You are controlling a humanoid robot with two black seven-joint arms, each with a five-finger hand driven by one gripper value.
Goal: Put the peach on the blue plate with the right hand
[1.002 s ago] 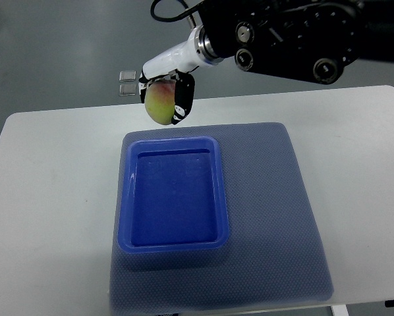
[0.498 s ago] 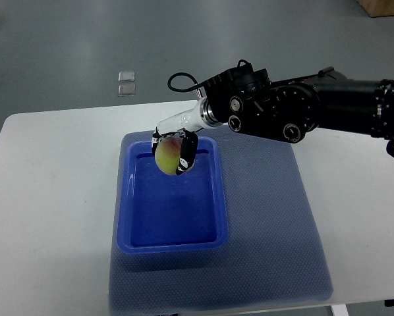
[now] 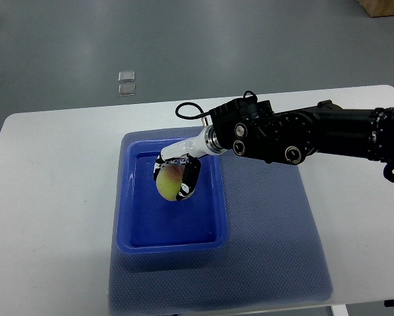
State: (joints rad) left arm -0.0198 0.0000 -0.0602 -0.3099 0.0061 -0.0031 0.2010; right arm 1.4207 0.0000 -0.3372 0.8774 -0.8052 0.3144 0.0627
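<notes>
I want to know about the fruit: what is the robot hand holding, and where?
The right hand holds the peach, fingers around its sides.

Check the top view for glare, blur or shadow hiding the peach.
Top view: sharp, evenly lit; the peach in the right robot hand reads clearly over the blue plate; only a soft sheen on the plate, no strong shadow.
</notes>
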